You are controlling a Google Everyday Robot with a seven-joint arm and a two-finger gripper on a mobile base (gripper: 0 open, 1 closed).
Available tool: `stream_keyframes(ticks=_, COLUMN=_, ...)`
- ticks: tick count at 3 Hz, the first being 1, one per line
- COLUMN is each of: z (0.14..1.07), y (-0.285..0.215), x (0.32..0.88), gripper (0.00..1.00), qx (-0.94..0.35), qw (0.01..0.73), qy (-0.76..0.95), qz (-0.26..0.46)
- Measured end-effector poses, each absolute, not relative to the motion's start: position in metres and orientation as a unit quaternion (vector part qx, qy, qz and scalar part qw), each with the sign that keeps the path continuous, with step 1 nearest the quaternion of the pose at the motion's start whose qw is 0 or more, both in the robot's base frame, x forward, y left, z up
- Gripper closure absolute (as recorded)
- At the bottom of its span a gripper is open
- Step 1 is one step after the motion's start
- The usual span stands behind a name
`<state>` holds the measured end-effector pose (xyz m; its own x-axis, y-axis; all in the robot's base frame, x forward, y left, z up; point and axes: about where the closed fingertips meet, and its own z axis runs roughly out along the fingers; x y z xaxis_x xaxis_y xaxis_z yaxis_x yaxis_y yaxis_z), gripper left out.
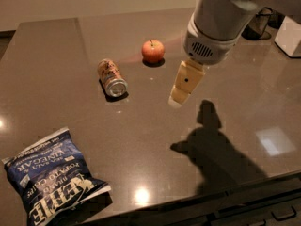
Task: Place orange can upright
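Camera view: my gripper [178,96] is hovering over the table [244,93], not holding anything; can't tell its width.
Orange can [111,77] is lying sideways, left of gripper, well apart, so I'm needing a grab first.

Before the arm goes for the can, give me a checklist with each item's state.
1. Upright: not ok, the can lies on its side on the table.
2. Reach: not ok, the gripper hangs right of the can, apart from it.
3. Path from gripper to can: ok, only bare table between.
4. Apart from the apple: ok, it sits beyond the can, not touching.
5. Apart from the chip bag: ok, it lies at the front left corner.
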<state>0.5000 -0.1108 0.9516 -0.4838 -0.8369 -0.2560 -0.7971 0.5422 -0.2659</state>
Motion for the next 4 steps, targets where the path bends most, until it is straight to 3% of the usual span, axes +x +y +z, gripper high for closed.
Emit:
stream_keyframes(ticks=2, z=0.952, y=-0.104, x=0.502, gripper=0.0, qx=-0.467, qw=0.182, qy=0.865, qz=-0.03)
stream_keyframes(ticks=4, z=0.958, y=-0.025, x=0.523, gripper=0.0, qx=-0.464, qw=0.177, qy=0.868, qz=0.02)
